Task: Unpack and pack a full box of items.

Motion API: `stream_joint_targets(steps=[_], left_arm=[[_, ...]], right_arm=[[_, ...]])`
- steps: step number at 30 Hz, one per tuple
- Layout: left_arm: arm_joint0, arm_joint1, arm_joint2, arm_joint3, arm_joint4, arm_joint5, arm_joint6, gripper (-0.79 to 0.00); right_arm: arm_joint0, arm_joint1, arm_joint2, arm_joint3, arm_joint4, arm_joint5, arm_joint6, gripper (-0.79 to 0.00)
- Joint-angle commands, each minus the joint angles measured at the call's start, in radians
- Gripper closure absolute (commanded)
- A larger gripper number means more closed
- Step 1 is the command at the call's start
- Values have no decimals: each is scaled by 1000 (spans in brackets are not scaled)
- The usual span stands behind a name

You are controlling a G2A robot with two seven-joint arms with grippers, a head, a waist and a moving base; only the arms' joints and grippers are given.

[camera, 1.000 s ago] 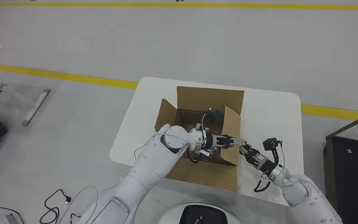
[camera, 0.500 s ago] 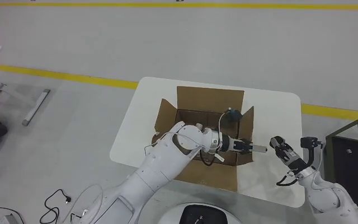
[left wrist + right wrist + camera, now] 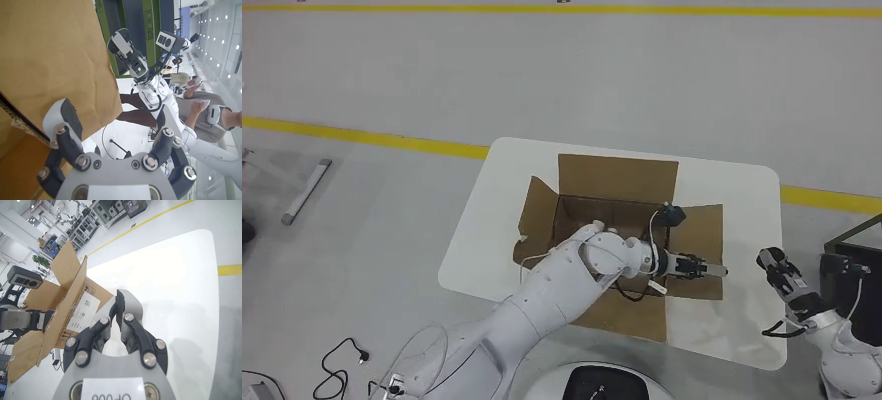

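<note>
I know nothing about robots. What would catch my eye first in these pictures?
An open cardboard box sits in the middle of a white table, its flaps spread outward. The left gripper, fingers wide open, is at the flap on the robot's right side, with its arm stretched across the box. The right gripper, shut and empty, hovers over the table beside the box.

We see bright, even overhead light throughout. Beyond the left gripper [image 3: 113, 111], rows of ceiling lamps [image 3: 217, 18] show as small hot dots; ahead of the right gripper [image 3: 118, 302] the white table [image 3: 170, 272] glares almost blank. From above, the box [image 3: 617, 178] is dim inside. Both wrist views bow straight lines toward their edges, the table rim most plainly.
</note>
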Motion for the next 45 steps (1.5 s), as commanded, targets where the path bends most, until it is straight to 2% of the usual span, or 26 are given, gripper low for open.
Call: stream_joint_targets(steps=[1,8,12,15,19,22,24,28,29,30,33,36,39,43,45], left_arm=[[-9,-12,8,26,-3,-5,6,-785],[-34,-44,31,101,27,-5,43,-785],[-48,-54,23,127,22,10,47,-785],[-61,-49,1,134,17,-15,43,-785],[-65,-27,-48,118,8,-48,38,-785],[-61,1,-86,76,33,-64,27,-785],[-51,23,-111,30,74,-60,33,-785],[-1,80,-175,-113,202,-7,57,-785],[18,96,-194,-162,248,20,61,-785],[43,113,-216,-218,294,47,69,-785],[149,163,-303,-409,387,123,51,-785],[266,206,-401,-596,438,173,-5,-785],[360,237,-482,-735,471,200,-56,-785],[437,262,-555,-839,481,209,-99,-785],[457,269,-577,-861,478,211,-109,-785]], right_arm=[[-3,0,8,-2,6,3,4,0],[-4,-3,16,-19,17,7,17,0],[-2,-6,10,-26,64,-25,20,0],[0,-7,15,-32,102,-52,27,0],[2,-7,28,-47,138,-81,44,-3],[4,-6,36,-63,155,-96,69,-179],[6,-6,35,-75,179,-109,85,-280],[12,-5,33,-110,215,-137,133,-388],[15,-3,33,-121,218,-144,158,-536],[20,-2,36,-131,218,-145,171,-616],[26,3,40,-174,185,-138,218,-785],[25,4,32,-224,169,-128,253,-785],[31,7,27,-279,140,-104,292,-785],[67,10,6,-339,122,-54,346,-785],[97,13,3,-380,53,-28,366,-785]])
